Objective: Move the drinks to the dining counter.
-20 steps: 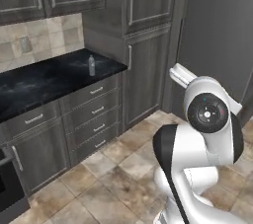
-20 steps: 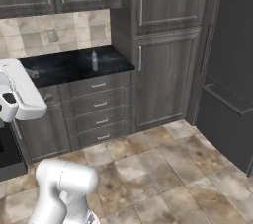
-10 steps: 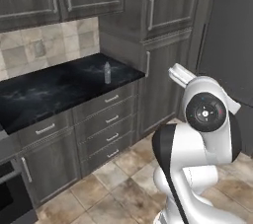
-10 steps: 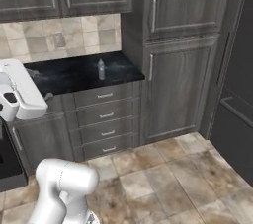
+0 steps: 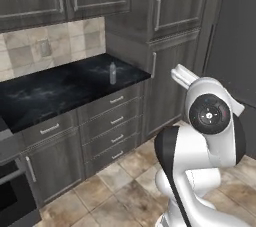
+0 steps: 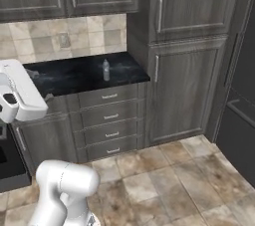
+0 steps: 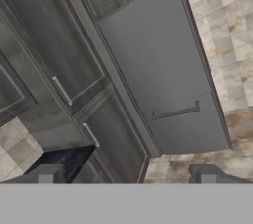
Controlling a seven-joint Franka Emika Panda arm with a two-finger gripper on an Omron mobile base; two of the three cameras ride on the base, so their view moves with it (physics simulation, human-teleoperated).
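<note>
Black marble worktop with drawers beneath carries one drink: slim clear bottle, standing upright near the worktop's right end, toward the front edge, just before the tall cabinet. Carton not made out. End effector released, jaws spread wide, nothing between them; it faces cabinet doors and floor tile, well apart from the bottle. Judgement: task barely begun. Bottle not yet grasped; approach, pickup and carry to the dining counter all remain.

Bottle too small for cap colour; fingertips cut off.
</note>
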